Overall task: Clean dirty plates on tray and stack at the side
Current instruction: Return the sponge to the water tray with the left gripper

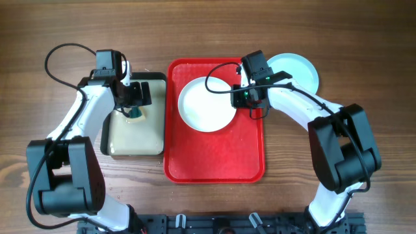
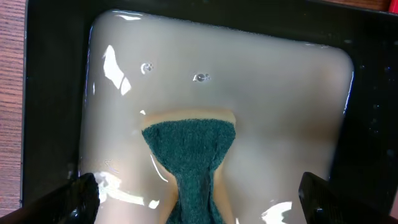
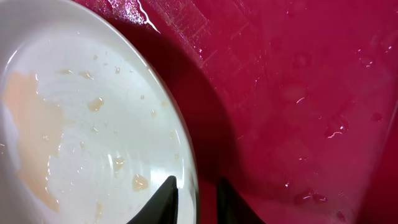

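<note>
A white plate [image 1: 205,104] with yellowish smears lies at the back of the red tray [image 1: 214,162]. My right gripper [image 1: 246,97] is at the plate's right edge. In the right wrist view its fingers [image 3: 196,193] straddle the rim of the plate [image 3: 81,124], one on top and one outside, not yet closed on it over the tray [image 3: 298,93]. A pale blue plate [image 1: 296,68] sits on the table right of the tray; I cannot tell whether another lies under it. My left gripper [image 1: 133,104] is open, its fingers [image 2: 199,190] wide on either side of a green sponge [image 2: 189,143].
A smaller black-rimmed tray [image 1: 133,140] with a beige inside holds cloudy liquid and the sponge [image 1: 134,114], left of the red tray. Its black rim [image 2: 56,62] shows in the left wrist view. Water drops lie on the red tray.
</note>
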